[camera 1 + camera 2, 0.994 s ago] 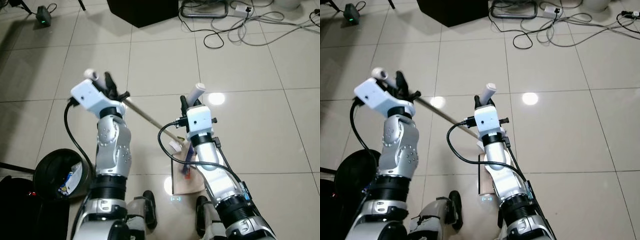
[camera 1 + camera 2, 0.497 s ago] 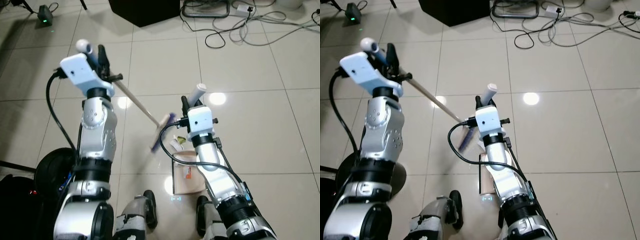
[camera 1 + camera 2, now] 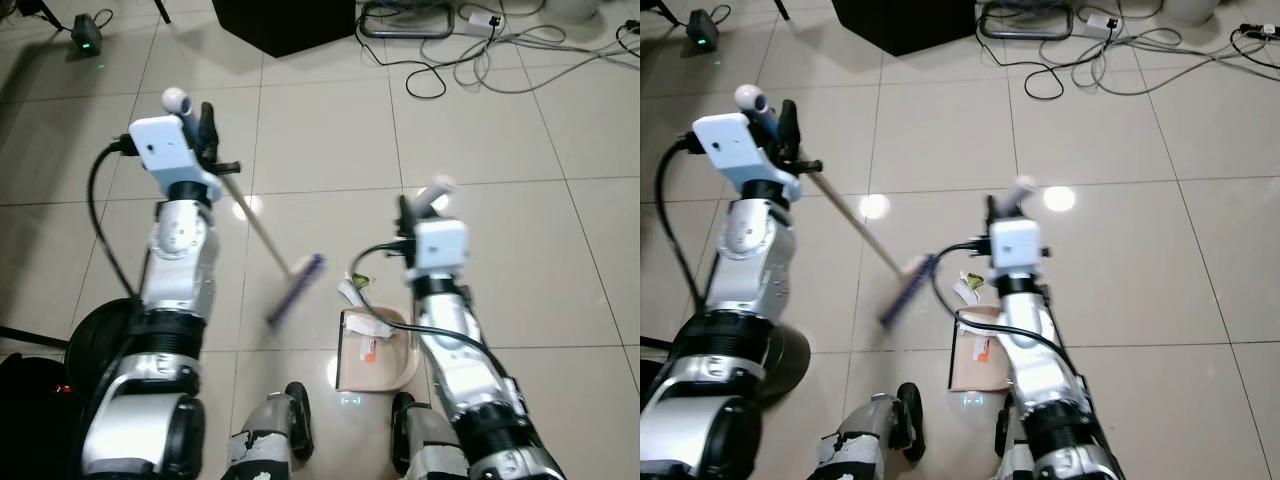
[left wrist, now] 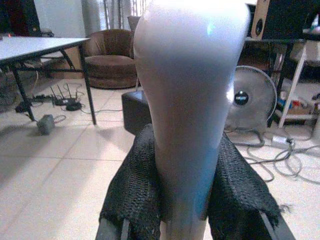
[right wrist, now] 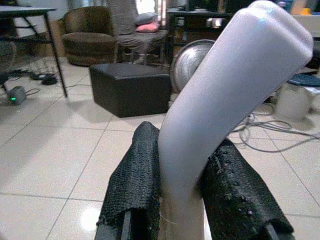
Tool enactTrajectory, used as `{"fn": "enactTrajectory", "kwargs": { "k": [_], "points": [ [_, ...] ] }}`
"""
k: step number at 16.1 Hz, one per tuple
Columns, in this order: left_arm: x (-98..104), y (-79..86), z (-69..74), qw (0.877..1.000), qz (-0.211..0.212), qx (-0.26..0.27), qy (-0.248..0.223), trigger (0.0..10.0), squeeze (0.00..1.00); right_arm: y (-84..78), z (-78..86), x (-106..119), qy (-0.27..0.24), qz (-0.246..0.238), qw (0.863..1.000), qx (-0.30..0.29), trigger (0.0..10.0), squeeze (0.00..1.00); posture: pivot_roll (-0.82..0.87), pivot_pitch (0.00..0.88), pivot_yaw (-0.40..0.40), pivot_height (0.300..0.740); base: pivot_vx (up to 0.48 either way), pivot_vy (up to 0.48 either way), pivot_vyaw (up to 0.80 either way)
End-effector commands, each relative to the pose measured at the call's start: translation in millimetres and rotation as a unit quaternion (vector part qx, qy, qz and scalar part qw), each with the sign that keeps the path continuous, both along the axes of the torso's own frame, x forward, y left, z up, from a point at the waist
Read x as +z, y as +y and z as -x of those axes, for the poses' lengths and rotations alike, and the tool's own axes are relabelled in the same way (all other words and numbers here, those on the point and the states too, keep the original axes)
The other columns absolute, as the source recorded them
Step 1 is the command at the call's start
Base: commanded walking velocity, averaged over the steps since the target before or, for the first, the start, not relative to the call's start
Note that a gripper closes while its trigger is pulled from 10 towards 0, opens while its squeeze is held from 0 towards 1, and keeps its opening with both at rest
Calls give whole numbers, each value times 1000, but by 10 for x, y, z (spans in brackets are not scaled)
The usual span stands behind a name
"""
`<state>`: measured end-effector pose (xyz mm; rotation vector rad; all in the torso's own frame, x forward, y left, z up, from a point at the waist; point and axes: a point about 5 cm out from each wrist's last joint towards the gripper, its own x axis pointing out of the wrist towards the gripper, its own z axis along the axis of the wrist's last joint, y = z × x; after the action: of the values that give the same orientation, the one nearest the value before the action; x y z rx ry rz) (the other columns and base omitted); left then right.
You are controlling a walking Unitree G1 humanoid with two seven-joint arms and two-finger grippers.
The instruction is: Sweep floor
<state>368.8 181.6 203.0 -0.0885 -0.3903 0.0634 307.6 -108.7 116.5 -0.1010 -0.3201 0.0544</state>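
No readable text anywhere.

The paper scrap (image 3: 368, 346) in the dustpan (image 3: 385, 372) carries an orange patch and dark marks, and the wrapper in the bin (image 3: 100, 340) is printed, but both are too small to read.

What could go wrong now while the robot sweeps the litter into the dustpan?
The purple-bristled broom head is lifted off to the side of the beige plastic dustpan, so its return stroke may push the white paper scraps at the pan's edge past it. The tangled grey cables on the tiled floor ahead could catch the broom.
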Motion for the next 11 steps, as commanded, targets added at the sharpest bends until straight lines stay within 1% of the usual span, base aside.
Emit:
{"fn": "enactTrajectory", "kwargs": {
  "k": [1,2,4,5,6,8,9,10,11],
  "points": [
    [-54,89,21,1000,-13,-3,4,10000,0,-53,79,-138,27,-11,1000,-2,10000,0,62,186,98,740,0,0,0],
    [-79,110,25,1000,-11,-5,7,10000,0,-97,87,-146,27,-16,999,-7,10000,0,58,171,93,740,0,0,0],
    [-141,196,77,1000,-7,11,15,10000,0,-167,146,-149,21,-23,999,-14,10000,0,54,141,86,740,0,0,0],
    [-180,215,96,1000,-12,12,21,10000,0,-201,154,-138,18,-27,999,-16,10000,0,49,123,80,740,0,0,0],
    [-258,234,123,999,-20,8,39,10000,0,-239,156,-101,13,-35,999,-19,10000,0,42,97,69,740,0,0,0],
    [-338,236,149,998,-27,-2,59,10000,0,-274,137,-35,5,-36,999,-20,10000,0,38,74,60,740,0,0,0],
    [-415,234,196,996,-34,-12,79,10000,0,-303,128,53,-7,-33,999,-18,10000,0,33,64,56,740,0,0,0],
    [-545,259,252,993,-37,-17,112,10000,0,-357,95,205,-24,-28,999,-13,10000,0,16,48,46,740,0,0,0],
    [-573,267,264,992,-37,-18,118,10000,0,-370,87,242,-28,-28,999,-12,10000,0,16,48,46,740,0,0,0]
  ]
}}
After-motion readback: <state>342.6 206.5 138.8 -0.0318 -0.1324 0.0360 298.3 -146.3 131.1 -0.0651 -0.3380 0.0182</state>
